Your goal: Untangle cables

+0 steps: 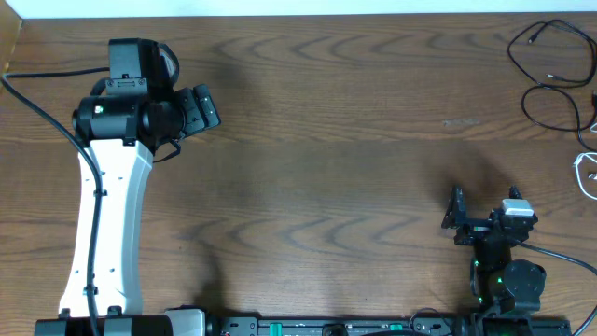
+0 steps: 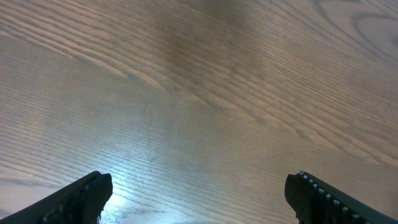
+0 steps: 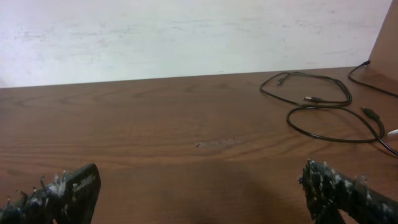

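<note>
My left end effector (image 1: 205, 109) at 10 o'clock and my right end effector (image 1: 454, 215) at 3 o'clock both hang empty, jaws spread wide, over the dark wood-grain worktop (image 1: 326, 187). The black cables (image 1: 550, 79) lie in loose overlapping loops at 2 o'clock near the worktop's edge, with a white cable (image 1: 584, 175) at 3 o'clock. A pale, scuffed wall (image 3: 186, 37) rises behind the far edge.

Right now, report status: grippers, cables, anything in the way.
Left gripper open, empty. Right gripper open, empty. Black cables and white cable far right, untouched. Nothing in the way.
</note>
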Action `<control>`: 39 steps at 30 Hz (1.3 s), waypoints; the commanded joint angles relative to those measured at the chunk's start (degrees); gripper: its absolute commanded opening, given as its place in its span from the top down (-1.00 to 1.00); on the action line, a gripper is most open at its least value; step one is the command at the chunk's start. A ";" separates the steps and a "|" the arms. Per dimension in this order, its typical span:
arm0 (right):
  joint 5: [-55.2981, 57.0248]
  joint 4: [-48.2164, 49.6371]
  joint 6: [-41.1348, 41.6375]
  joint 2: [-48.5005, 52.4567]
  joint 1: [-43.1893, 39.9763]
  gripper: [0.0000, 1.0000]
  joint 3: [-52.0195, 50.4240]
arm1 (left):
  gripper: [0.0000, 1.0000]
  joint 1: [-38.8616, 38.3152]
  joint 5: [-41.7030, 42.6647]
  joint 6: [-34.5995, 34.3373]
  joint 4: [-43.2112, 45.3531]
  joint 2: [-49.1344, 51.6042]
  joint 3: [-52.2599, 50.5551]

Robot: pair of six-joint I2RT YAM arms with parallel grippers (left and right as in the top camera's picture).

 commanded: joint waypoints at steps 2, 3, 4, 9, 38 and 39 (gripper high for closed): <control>-0.04 -0.22 -0.72 -0.48 0.28 -0.98 -0.13 | -0.87 0.17 -0.63 -0.15 -0.24 0.55 -0.35; -0.02 -0.20 -0.72 -0.48 0.28 -0.98 -0.13 | -0.87 0.20 -1.11 -0.02 -0.87 0.55 -0.35; -0.04 -0.22 -0.72 -0.48 0.28 -0.99 -0.13 | -0.87 0.24 -1.25 -0.04 -1.51 0.55 -0.35; -0.02 -0.22 -0.72 -0.48 0.28 -0.98 -0.13 | -0.87 0.17 -1.20 -0.07 -3.32 0.50 -0.35; -0.04 -0.22 -0.72 -0.48 0.28 -0.99 -0.13 | -0.87 0.17 -0.17 10.75 56.35 -63.01 -68.39; -0.04 -0.22 -0.72 -0.48 0.28 -0.98 -0.13 | -0.87 0.17 -0.22 10.80 59.28 -65.09 -71.19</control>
